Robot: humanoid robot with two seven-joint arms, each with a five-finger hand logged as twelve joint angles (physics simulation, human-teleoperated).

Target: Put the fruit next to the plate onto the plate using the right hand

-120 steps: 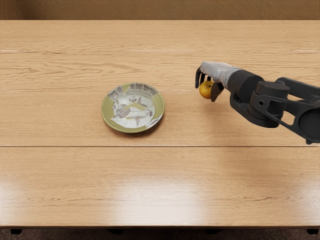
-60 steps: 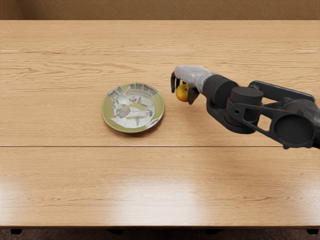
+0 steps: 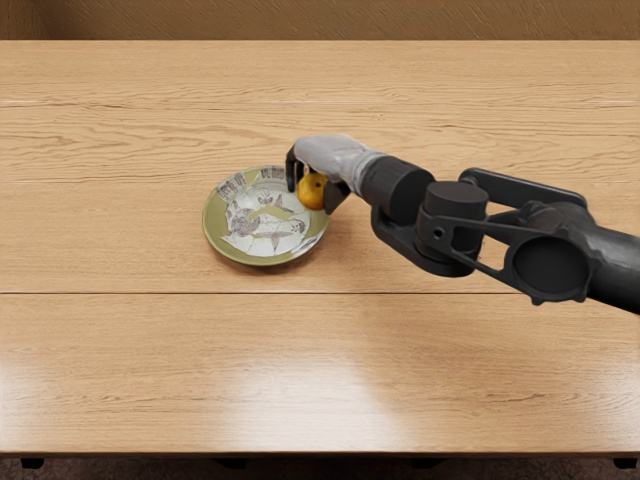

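One right robot hand (image 3: 322, 165) is seen, its black fingers curled around one small round yellow-orange fruit (image 3: 311, 190). The fruit is held over the right rim of one round olive-green patterned plate (image 3: 210, 222). The plate is carried by one light wooden table (image 3: 150, 350). Half a second earlier, hand and fruit were further right, clear of the plate.

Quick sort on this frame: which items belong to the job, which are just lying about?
Job:
- yellow fruit, gripped by the right hand at the plate's right edge
- plate, green-rimmed, patterned

Not part of it:
- wooden table under everything
- wall behind it
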